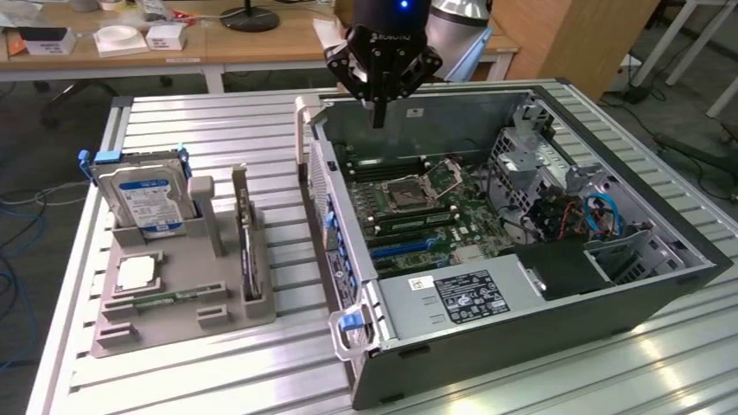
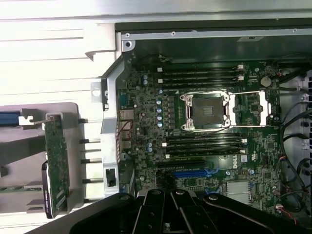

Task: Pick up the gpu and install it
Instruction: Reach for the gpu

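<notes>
1. The gripper (image 1: pixel 378 119) hangs above the open computer case (image 1: pixel 519 346), its fingers pressed together into one point with nothing between them
2. The graphics card (image 1: pixel 244 246) stands on its long edge in a slot of the grey holder (image 1: pixel 173 324), which rests on the slatted metal table (image 1: pixel 207 130) to the exterior view's left of the case, well apart from the gripper
3. In the wrist view the card (image 2: pixel 56 161) shows edge-up in that holder, just outside the case wall
4. The holder also carries a hard drive (image 1: pixel 144 194) standing upright with a blue-and-white label, a processor chip (image 1: pixel 136 272) lying flat, and a memory stick (image 1: pixel 168 300) standing on its edge just beside the chip
5. Inside the case the motherboard (image 1: pixel 416 216) lies flat, with a square processor socket (image 2: pixel 207 111) near its middle and a blue slot (image 2: pixel 195 173) to one side of that socket
</notes>
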`<state>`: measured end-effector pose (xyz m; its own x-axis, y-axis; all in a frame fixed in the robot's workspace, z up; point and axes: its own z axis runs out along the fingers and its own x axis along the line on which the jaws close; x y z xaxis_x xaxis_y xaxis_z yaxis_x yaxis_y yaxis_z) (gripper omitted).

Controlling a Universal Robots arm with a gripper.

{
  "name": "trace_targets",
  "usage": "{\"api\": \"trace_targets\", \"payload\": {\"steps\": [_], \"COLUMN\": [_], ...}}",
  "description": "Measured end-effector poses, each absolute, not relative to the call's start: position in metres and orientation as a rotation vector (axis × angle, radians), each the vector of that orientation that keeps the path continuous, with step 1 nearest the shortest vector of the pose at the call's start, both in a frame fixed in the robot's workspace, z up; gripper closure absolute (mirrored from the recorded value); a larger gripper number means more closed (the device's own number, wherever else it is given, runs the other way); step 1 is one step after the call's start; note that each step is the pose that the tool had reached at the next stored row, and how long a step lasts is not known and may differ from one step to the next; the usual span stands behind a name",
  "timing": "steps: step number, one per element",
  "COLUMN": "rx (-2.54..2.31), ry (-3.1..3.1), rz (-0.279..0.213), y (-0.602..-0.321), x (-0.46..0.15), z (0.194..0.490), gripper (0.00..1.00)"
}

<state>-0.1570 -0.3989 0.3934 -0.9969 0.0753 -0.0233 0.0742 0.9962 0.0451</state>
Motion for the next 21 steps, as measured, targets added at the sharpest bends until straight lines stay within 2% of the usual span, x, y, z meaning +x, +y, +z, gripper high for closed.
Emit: {"api": "trace_targets", "payload": {"steps": [21], "rx": [0.117], "ry": [3.114], "rz": [0.069], "y": [-0.399], "x": [-0.178], "z": [0.393], "gripper": [0.90]}}
